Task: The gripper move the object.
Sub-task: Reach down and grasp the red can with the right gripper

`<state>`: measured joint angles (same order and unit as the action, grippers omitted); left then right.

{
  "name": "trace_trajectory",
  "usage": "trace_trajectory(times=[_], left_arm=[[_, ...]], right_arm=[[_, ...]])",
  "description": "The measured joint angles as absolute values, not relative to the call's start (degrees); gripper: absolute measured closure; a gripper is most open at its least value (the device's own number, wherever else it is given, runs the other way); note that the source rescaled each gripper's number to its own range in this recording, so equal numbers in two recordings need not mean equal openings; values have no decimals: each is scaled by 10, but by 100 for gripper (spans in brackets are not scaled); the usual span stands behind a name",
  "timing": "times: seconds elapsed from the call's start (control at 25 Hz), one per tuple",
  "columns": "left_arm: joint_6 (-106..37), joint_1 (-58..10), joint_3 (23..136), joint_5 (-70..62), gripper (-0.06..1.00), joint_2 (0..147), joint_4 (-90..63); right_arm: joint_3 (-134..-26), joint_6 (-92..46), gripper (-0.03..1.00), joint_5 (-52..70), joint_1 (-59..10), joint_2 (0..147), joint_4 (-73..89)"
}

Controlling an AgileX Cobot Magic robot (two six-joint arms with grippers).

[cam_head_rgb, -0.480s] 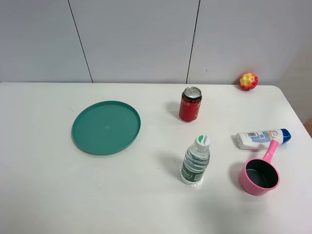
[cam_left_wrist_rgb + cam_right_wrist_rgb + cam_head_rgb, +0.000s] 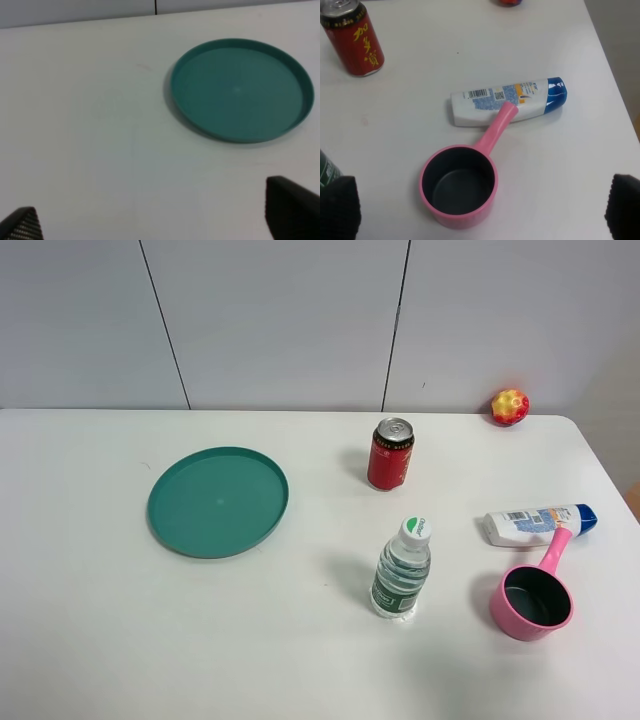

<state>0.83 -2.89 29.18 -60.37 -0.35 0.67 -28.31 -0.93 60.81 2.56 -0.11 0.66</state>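
The red drink can (image 2: 390,455) with a silver top stands upright on the white table, right of the green plate and behind the water bottle. It also shows in the right wrist view (image 2: 353,41). Neither arm shows in the exterior high view. In the left wrist view my left gripper (image 2: 155,220) is open and empty, with dark fingertips (image 2: 292,207) wide apart above bare table near the plate. In the right wrist view my right gripper (image 2: 480,210) is open and empty, with fingertips (image 2: 337,205) spread above the pink ladle, far from the can.
A green plate (image 2: 218,501) lies at the left. A clear green-labelled water bottle (image 2: 402,568) stands in front of the can. A pink ladle (image 2: 532,598) and a white and blue bottle (image 2: 538,524) lie at the right. A red-yellow ball (image 2: 510,406) sits at the far right back.
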Motion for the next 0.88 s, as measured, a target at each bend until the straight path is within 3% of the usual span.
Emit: trace_trajectory(times=[0.44, 0.88], left_arm=[[8, -29, 292, -604, -6, -3, 7], [8, -29, 292, -604, -6, -3, 7]], right_arm=[[-283, -8, -3, 608, 20, 18, 7], [-399, -52, -3, 480, -67, 358, 82]])
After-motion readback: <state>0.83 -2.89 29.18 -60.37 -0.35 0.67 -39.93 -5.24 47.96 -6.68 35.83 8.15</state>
